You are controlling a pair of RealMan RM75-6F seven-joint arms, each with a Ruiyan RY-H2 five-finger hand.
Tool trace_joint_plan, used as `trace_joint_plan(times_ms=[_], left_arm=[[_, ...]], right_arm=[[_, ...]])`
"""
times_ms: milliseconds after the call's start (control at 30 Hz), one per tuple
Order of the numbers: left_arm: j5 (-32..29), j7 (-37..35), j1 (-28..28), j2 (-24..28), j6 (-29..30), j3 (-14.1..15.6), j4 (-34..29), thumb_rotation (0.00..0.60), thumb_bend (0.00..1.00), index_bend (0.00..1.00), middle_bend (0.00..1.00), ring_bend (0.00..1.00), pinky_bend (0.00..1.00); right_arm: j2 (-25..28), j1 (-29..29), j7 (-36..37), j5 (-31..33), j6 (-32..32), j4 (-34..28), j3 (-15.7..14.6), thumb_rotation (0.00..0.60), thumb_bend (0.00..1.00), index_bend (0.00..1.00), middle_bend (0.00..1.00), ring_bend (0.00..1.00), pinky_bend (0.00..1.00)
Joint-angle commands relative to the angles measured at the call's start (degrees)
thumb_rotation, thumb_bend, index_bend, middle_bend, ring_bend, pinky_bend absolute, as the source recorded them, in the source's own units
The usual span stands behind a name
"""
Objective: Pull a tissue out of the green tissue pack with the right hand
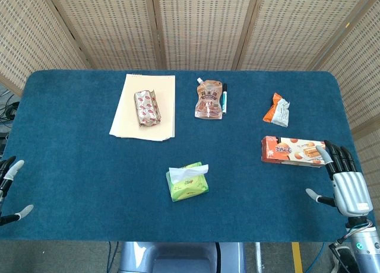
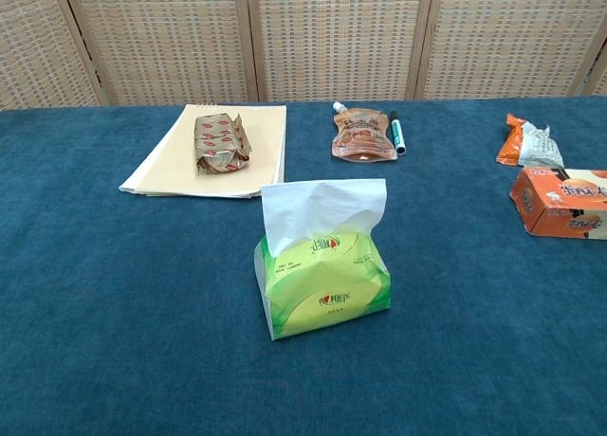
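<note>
While a white tissue [image 2: 322, 208] stands up from its slot, the green tissue pack [image 2: 322, 286] sits alone on the blue tabletop [image 1: 89, 172], just below the centre of the head view and at the centre of the chest view. At the lower right edge of the head view, the right hand [image 1: 344, 181] hovers with its fingers spread and nothing in them, well apart from the pack and just beside an orange biscuit box [image 1: 292, 151]. At the lower left edge, only part of the left hand [image 1: 10, 190] shows, its visible fingers apart and holding nothing. Toward the upper left of the head view lies a cream paper pad [image 1: 144, 108] with a red-patterned snack packet [image 1: 146, 107] resting on it. At upper centre a brown spouted pouch [image 1: 209, 99] lies just beside a marker pen [image 1: 224, 98]. An orange-and-white wrapper [image 1: 277, 110] lies at the upper right, above the biscuit box. Woven screens [image 1: 202, 24] stand behind the tabletop.
</note>
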Motion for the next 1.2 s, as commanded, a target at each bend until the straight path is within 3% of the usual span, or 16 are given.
trace_joint_plan(times_ms=[33, 400, 600, 700, 800, 933, 1067, 1200], left_arm=[[0.0, -0.1, 0.0, 0.0, 0.0, 0.0, 0.0, 0.6, 0.0, 0.0, 0.0, 0.0, 0.0], [0.0, -0.4, 0.3, 0.2, 0.7, -0.2, -0.4, 0.6, 0.0, 0.0, 0.0, 0.0, 0.0], [-1.6, -0.1, -0.3, 0.4, -0.6, -0.8, -1.0, 0.6, 0.0, 0.0, 0.0, 0.0, 0.0], [-2.4, -0.2, -0.5, 0.5, -1.1, -1.1, -1.2, 0.6, 0.0, 0.0, 0.0, 0.0, 0.0], [-3.5, -0.8, -0.8, 0.7, -1.8, -1.5, -1.0, 0.6, 0.0, 0.0, 0.0, 0.0, 0.0], [-4.9, -1.2, -1.4, 0.9, -3.2, -2.0, -1.0, 0.6, 0.0, 0.0, 0.0, 0.0, 0.0], [-5.7, -1.2, -2.0, 1.1, -4.5, -2.1, -1.2, 0.6, 0.0, 0.0, 0.0, 0.0, 0.0], [-6.1, -1.4, -2.3, 1.3, -5.2, -2.3, -1.4, 0.6, 0.0, 0.0, 0.0, 0.0, 0.0]], right_arm=[[0.0, 0.1, 0.0, 0.0, -0.2, 0.1, -0.1, 0.6, 0.0, 0.0, 0.0, 0.0, 0.0], [1.6, 4.0, 7.0, -4.2, -5.4, -0.3, -1.2, 0.6, 0.0, 0.01, 0.0, 0.0, 0.0], [4.9, 15.0, 21.1, -12.2, -16.1, -4.2, -1.2, 0.6, 0.0, 0.06, 0.0, 0.0, 0.0], [5.3, 21.5, 26.0, -11.7, -24.1, -6.2, -0.1, 0.6, 0.0, 0.09, 0.0, 0.0, 0.0], [3.0, 25.6, 20.7, -8.3, -30.2, -7.0, 2.0, 0.6, 0.0, 0.12, 0.05, 0.01, 0.01], [-2.4, 28.9, 11.5, -0.9, -35.2, -8.3, 4.7, 0.6, 0.02, 0.18, 0.16, 0.08, 0.12], [-8.3, 31.3, 2.1, 5.9, -37.0, -7.7, 6.7, 0.6, 0.06, 0.24, 0.27, 0.19, 0.22], [-13.6, 33.5, -5.9, 11.8, -38.0, -5.7, 7.7, 0.6, 0.13, 0.28, 0.31, 0.22, 0.26]])
